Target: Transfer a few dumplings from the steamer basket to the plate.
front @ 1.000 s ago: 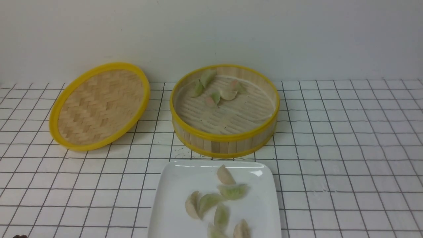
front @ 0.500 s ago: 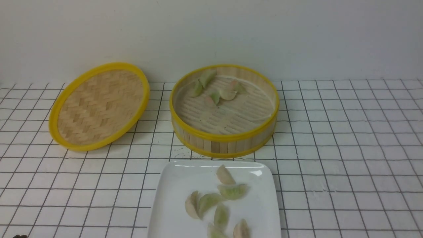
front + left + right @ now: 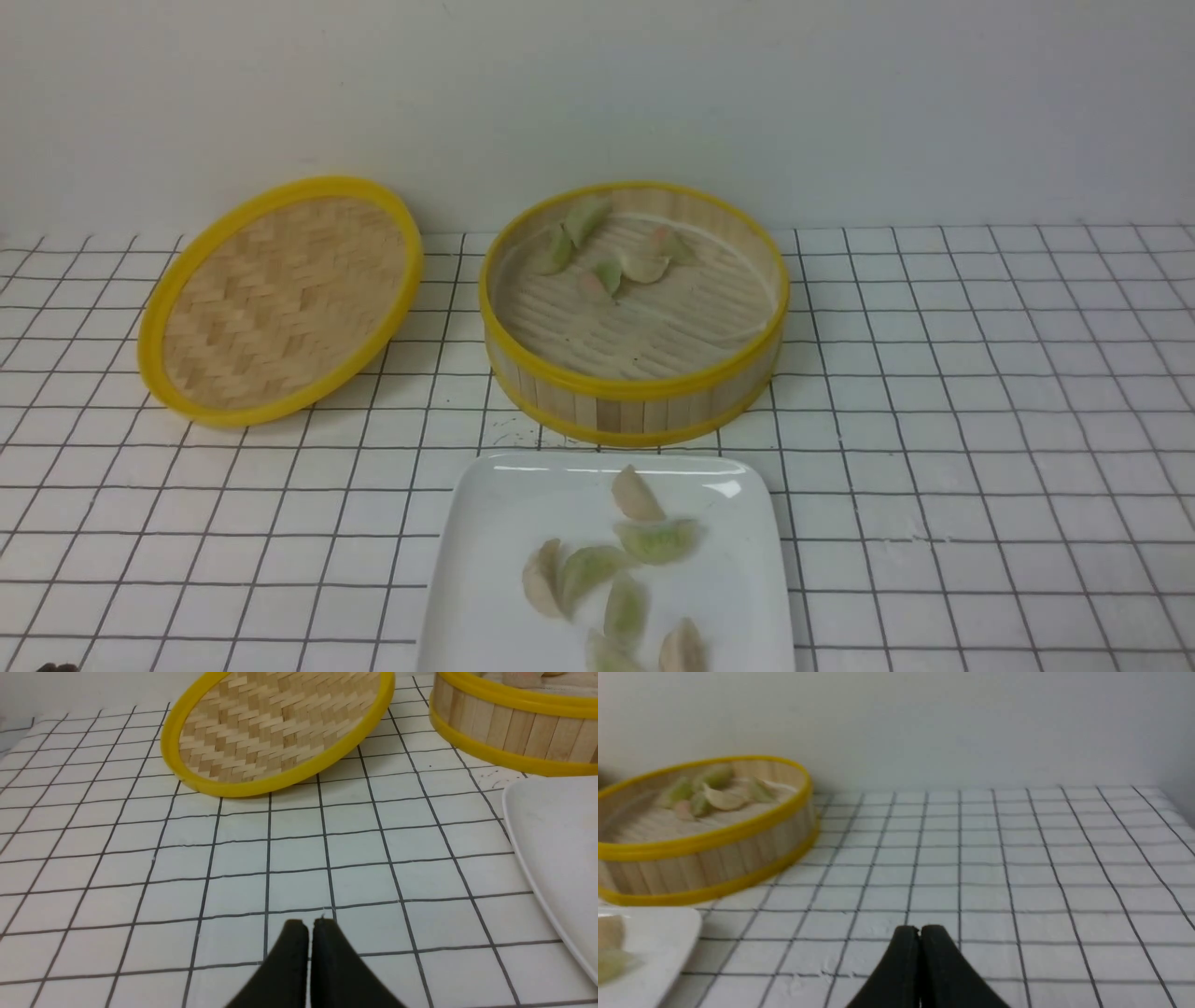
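Note:
The bamboo steamer basket point(image 3: 635, 392) stands at the back centre with several dumplings point(image 3: 607, 257) at its far side; it also shows in the right wrist view point(image 3: 705, 868) and the left wrist view point(image 3: 514, 732). The white plate point(image 3: 485, 560) lies in front of it, holding several dumplings point(image 3: 621, 560); its edge shows in the left wrist view point(image 3: 551, 849) and the right wrist view point(image 3: 658, 942). My left gripper point(image 3: 308, 926) is shut and empty over bare cloth left of the plate. My right gripper point(image 3: 920, 931) is shut and empty over cloth right of the plate. Neither gripper's jaws show in the front view.
The shallow woven lid point(image 3: 280, 299) lies tilted at the back left, also in the left wrist view point(image 3: 280, 728). A white checked cloth point(image 3: 980, 420) covers the table. A plain wall stands behind.

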{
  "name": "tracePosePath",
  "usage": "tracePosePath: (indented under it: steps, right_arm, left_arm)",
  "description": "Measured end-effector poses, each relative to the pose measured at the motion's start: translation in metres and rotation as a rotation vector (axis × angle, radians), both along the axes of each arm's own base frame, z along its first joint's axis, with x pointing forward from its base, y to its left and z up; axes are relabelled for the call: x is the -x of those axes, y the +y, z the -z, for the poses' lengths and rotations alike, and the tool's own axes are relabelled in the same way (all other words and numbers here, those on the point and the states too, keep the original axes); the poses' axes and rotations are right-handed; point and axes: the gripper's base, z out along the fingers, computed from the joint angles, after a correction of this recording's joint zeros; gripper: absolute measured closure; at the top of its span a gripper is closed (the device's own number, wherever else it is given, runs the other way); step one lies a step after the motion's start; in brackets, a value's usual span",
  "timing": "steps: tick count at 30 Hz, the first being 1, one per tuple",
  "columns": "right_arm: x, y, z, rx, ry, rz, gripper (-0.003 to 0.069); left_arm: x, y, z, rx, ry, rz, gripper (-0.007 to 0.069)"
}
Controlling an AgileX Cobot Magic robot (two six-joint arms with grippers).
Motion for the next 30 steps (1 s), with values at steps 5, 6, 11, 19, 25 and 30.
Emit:
tracePosePath:
  steps: [5,6,11,19,25,30]
  right_arm:
    - [0.0004,-0.0014,0.0007,0.000,0.018,0.026,0.0673]
    - [0.0004,-0.0014,0.0007,0.000,0.020,0.026,0.0673]
    - [0.0005,-0.0014,0.0005,0.000,0.020,0.026,0.0673]
    - [0.0005,-0.0014,0.0006,-0.010,0.022,0.028,0.0673]
    - [0.0005,-0.0014,0.0006,-0.011,0.022,0.028,0.0673]
    - [0.0005,-0.0014,0.0006,-0.012,0.022,0.029,0.0673]
  left_arm:
    - [0.0000,0.0000,0.0000,0.000,0.000,0.000,0.0630]
    - [0.0000,0.0000,0.0000,0.000,0.000,0.000,0.0630]
    - [0.0000,0.0000,0.0000,0.000,0.000,0.000,0.0630]
    - [0.0000,0.0000,0.0000,0.000,0.000,0.000,0.0630]
    - [0.0000,0.0000,0.0000,0.000,0.000,0.000,0.0630]
    - [0.0000,0.0000,0.0000,0.000,0.000,0.000,0.0630]
